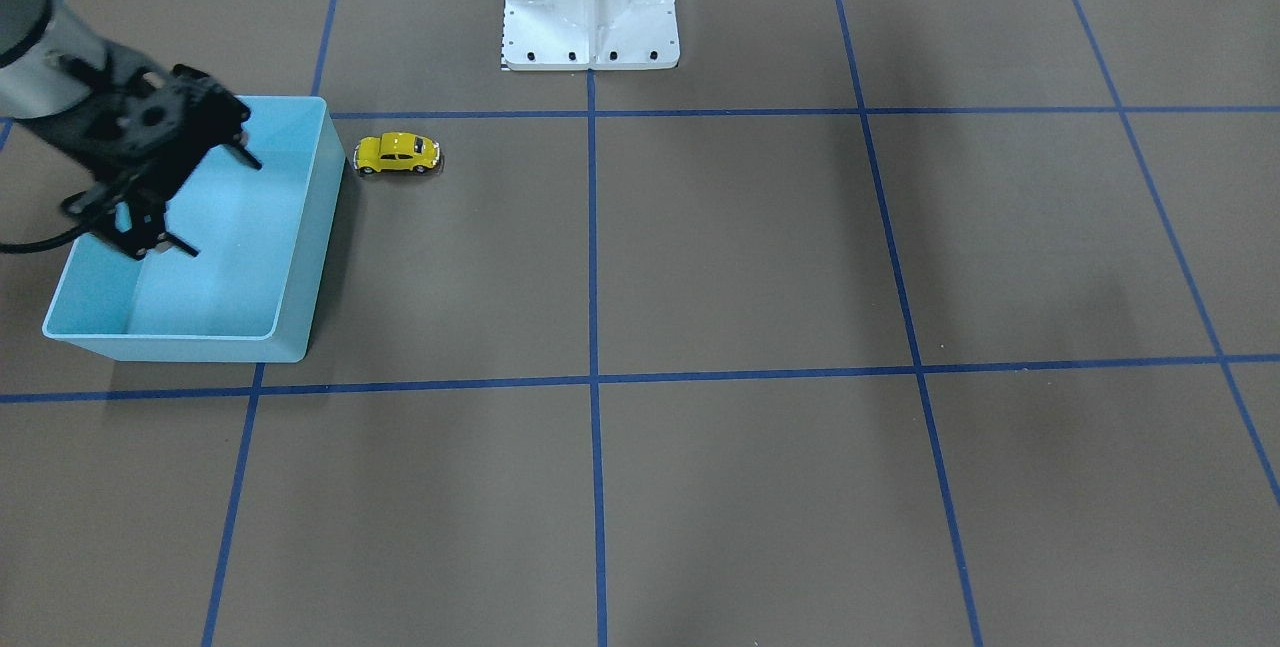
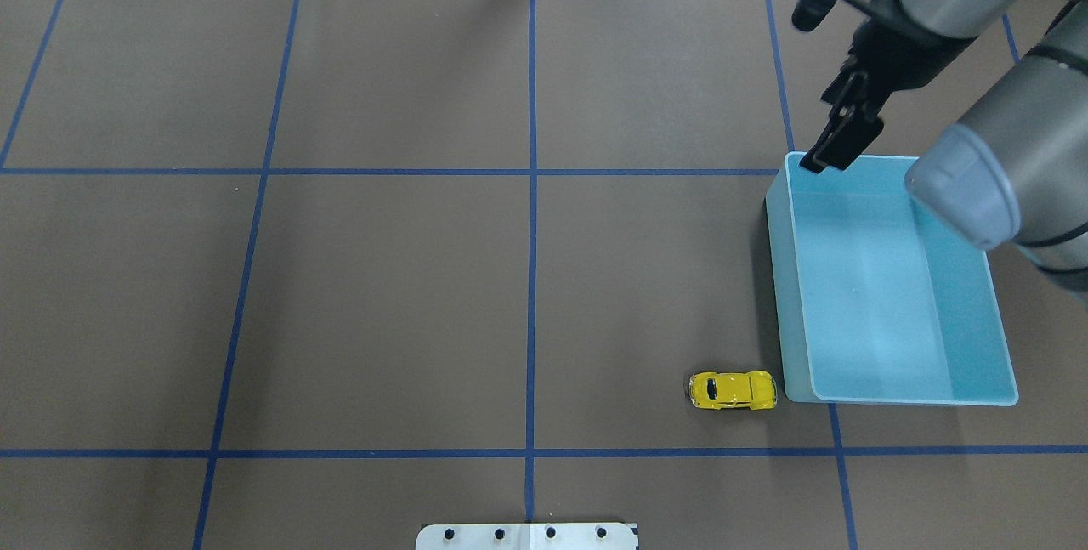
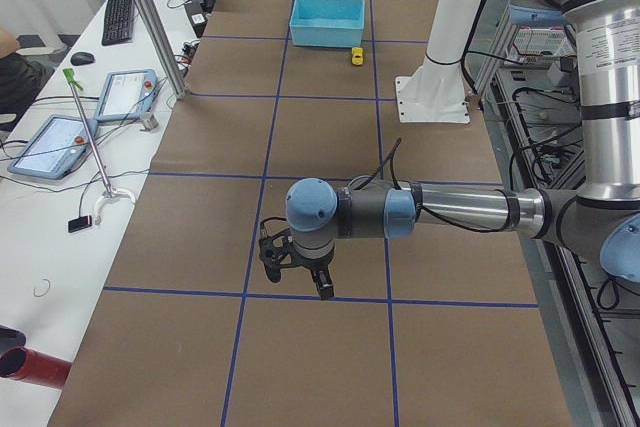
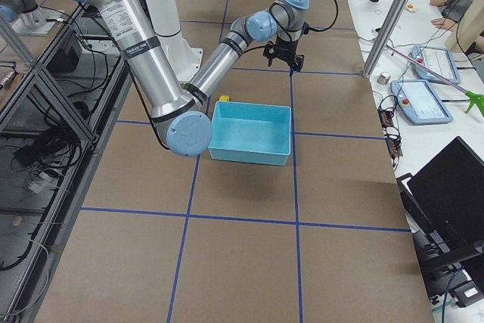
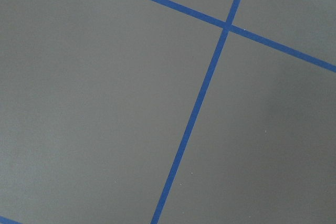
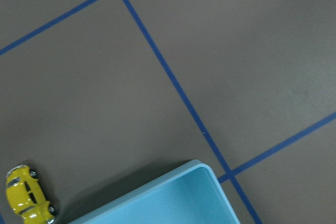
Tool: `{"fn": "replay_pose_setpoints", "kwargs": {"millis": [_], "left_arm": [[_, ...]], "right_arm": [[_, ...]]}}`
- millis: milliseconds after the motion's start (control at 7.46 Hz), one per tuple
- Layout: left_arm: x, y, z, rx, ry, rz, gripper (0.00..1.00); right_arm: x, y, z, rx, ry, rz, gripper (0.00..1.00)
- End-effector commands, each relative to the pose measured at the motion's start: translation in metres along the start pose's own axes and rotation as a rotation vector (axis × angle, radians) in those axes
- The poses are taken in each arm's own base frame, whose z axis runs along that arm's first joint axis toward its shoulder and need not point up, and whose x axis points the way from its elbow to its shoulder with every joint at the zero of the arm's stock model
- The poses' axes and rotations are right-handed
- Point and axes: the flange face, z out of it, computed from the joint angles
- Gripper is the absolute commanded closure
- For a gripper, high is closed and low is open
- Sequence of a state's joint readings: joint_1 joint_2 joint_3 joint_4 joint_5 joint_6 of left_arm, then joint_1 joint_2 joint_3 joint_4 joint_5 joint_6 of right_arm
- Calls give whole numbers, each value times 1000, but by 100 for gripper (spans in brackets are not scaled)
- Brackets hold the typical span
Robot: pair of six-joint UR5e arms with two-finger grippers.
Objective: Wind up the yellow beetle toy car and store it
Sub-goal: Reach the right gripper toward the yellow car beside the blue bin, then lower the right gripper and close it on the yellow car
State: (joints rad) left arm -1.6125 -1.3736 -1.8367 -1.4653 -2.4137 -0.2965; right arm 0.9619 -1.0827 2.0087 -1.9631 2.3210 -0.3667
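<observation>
Broad table (image 1: 750,247) under a matte brown mat, flat and smooth, ruled into large squares by thin blue tape; long open runs of mat across the middle and over the robot's left half. At the robot's side on the centre line, a white metal base (image 1: 590,7), ribbed and flared to a bolted foot. On the robot's right half, a light blue bin (image 2: 778,295): rectangular, thin-walled, smooth plastic with rounded corners, long sides running away from the robot; inside, only its own pale floor and one darker shaded wall. Hanging well up over the bin, off its rim, the right gripper (image 1: 223,209), black and angular on a grey arm with blue-grey joint caps, jaws spread wide with nothing between them. Out over the left half near a tape crossing, seen only from the side, the left gripper (image 3: 296,277), black, pointing down above the mat at the end of a long level grey forearm; its jaws are spread wide. Smallest of all, the car (image 2: 732,390): glossy yellow, rounded beetle shape, dark windows, black wheels, upright on its wheels on the mat outside the bin, just beside the bin corner nearest the robot and the centre line, lengthwise across the table, well apart from both grippers.
</observation>
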Motion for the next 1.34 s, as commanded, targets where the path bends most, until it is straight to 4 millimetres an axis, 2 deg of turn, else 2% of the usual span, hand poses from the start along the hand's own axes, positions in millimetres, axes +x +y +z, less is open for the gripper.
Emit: {"fn": "replay_pose_setpoints", "kwargs": {"millis": [0, 134, 268, 536, 938, 1072, 1207], "left_arm": [[2, -1, -1, 3, 2, 2, 0], [2, -1, -1, 3, 0, 4, 0], [1, -2, 0, 1, -1, 3, 0], [3, -3, -1, 4, 0, 2, 0], [1, -3, 0, 2, 0, 0, 0], [1, -3, 0, 1, -1, -1, 0], [-1, -2, 1, -1, -3, -5, 0]], "right_arm": [[-76, -21, 40, -57, -124, -85, 1], [-95, -24, 59, -82, -156, -110, 0], [-117, -24, 88, -147, -183, -132, 1], [-139, -15, 132, -278, -67, -204, 1], [-162, -11, 174, -409, 173, -358, 1], [-166, -11, 179, -425, 199, -376, 1], [-181, -11, 195, -442, 183, -393, 1]]}}
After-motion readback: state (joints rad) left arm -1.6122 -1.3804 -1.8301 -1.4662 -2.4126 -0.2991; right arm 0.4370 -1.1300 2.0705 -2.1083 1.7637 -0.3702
